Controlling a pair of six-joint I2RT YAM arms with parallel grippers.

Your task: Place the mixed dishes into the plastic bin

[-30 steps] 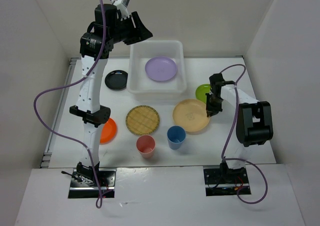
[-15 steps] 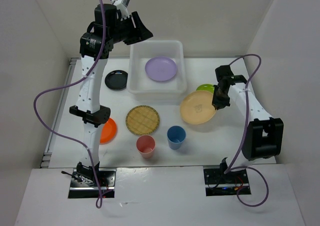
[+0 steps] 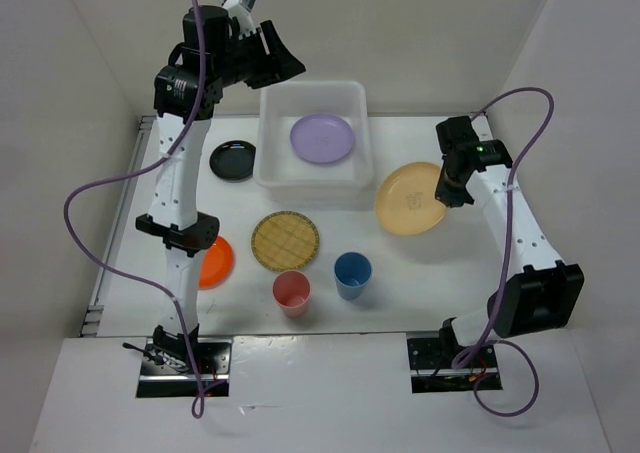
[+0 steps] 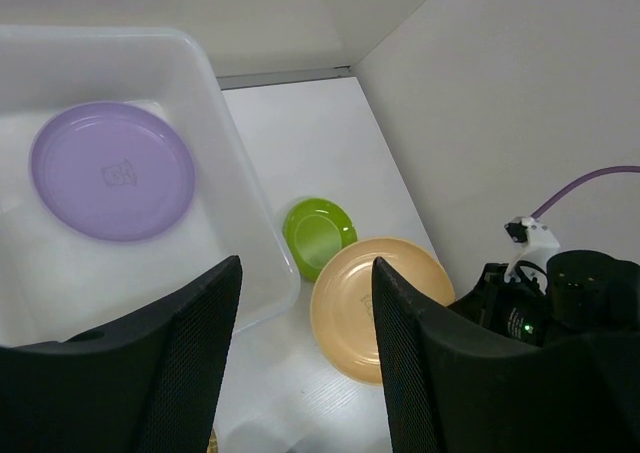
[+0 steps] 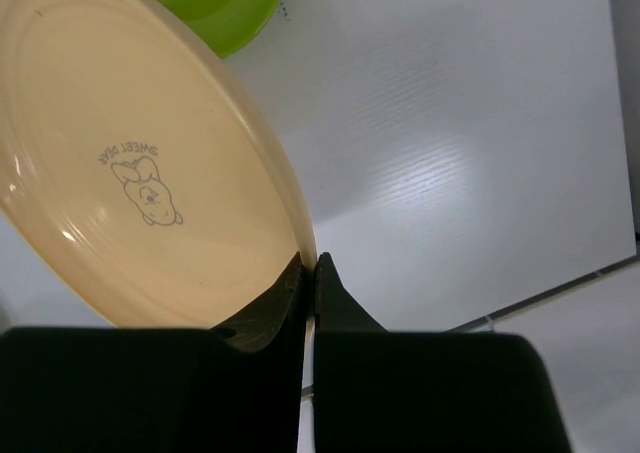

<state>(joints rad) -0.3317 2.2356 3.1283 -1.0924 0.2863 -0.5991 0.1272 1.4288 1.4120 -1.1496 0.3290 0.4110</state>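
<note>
The right pincer [image 5: 312,263] is pinching the rim of the tan plate [image 3: 410,198], tilted near the tabletop's [image 3: 420,273] right edge just beside the bin [image 3: 310,179], which sits at the far edge holding a lavender plate [image 3: 322,137], while the left pincer [image 4: 303,273] hangs spread above it.

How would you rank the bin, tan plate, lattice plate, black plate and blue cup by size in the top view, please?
1. the bin
2. tan plate and lattice plate: alike; the tan one is held up, nearer the camera
3. black plate
4. blue cup
</note>
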